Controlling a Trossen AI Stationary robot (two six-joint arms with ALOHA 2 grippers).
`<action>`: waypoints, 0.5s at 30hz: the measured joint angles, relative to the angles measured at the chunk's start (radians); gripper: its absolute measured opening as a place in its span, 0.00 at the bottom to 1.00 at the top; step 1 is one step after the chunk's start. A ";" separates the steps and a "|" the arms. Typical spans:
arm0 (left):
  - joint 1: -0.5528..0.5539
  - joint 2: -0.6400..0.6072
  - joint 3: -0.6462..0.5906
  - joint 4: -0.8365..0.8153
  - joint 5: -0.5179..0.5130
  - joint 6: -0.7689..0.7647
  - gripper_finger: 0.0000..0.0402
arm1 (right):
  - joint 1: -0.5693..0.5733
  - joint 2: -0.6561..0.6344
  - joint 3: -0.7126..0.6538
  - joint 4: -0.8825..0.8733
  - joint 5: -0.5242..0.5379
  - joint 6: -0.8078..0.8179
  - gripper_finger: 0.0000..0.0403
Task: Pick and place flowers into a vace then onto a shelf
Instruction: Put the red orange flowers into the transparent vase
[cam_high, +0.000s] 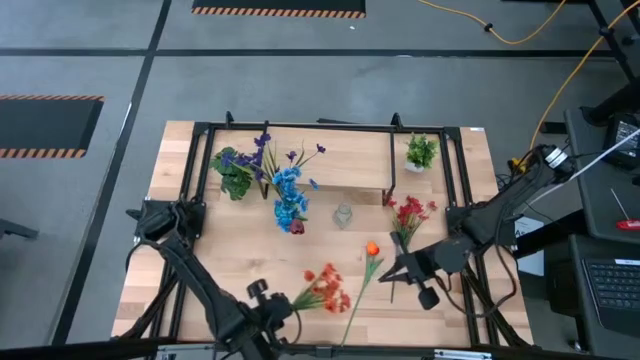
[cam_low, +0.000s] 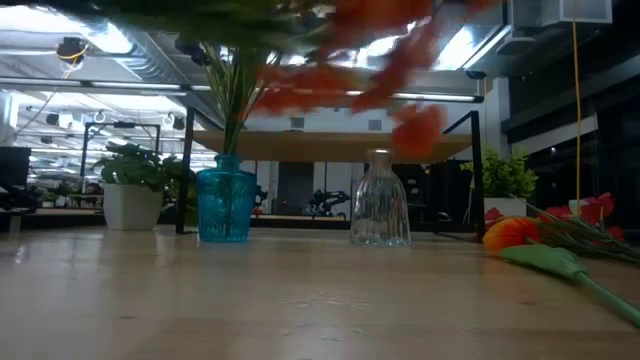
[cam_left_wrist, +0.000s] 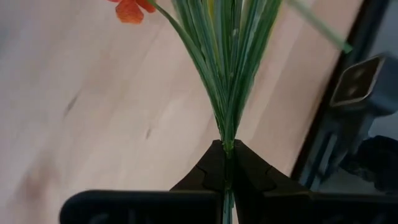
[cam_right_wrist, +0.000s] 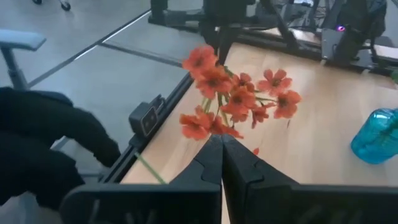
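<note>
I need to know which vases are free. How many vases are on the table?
2: a blue vase already holding blue flowers, and an empty clear glass vase to its right. Others may be hidden.

My left claw (cam_left_wrist: 227, 163) sits at the table's near edge, pinched on the stems of a flower spray (cam_high: 325, 288) that fans out ahead of it over the tabletop (cam_high: 230, 250). Beyond that spray stand two vases, one holding flowers (cam_high: 290, 205) and an empty glass one (cam_high: 343, 215) beside it, with the shelf (cam_high: 330, 160) behind them. My right claw (cam_high: 390, 272) is off to the side of the spray, with a single bud (cam_high: 372, 249) between them.
</note>
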 joint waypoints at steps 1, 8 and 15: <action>0.009 0.000 0.000 0.026 -0.008 0.050 0.01 | 0.006 -0.007 0.000 -0.015 0.000 0.000 0.00; 0.064 0.000 0.000 0.197 -0.016 0.346 0.01 | 0.030 -0.044 0.000 -0.108 0.018 -0.023 0.00; 0.077 0.000 0.000 0.370 -0.028 0.589 0.01 | 0.038 -0.121 -0.046 -0.128 0.060 0.009 0.00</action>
